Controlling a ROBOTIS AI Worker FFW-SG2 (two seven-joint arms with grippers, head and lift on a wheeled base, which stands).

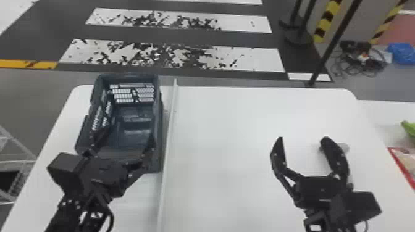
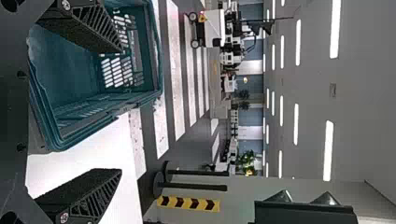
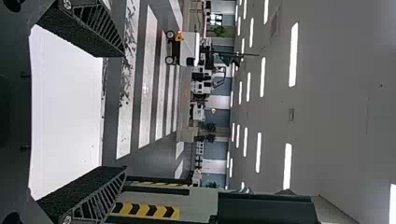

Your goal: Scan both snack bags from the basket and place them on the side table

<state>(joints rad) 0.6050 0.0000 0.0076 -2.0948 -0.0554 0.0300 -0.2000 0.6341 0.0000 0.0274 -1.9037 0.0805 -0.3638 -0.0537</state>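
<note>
No words or numbers can be read. 2 strips of black-and-yellow hazard striping (image 1: 327, 21) stand on the grey surface (image 1: 361, 18), and white crossing bars (image 1: 262, 58) mark the dark floor (image 1: 247, 39). Marks on the red-edged bag (image 1: 405, 154) are too blurred to read.

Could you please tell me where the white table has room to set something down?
The white table is bare between the pale bar and the right gripper, and beyond that gripper to the far edge. Left of the bar is more crowded: the basket stands there, the left gripper over it.
</note>
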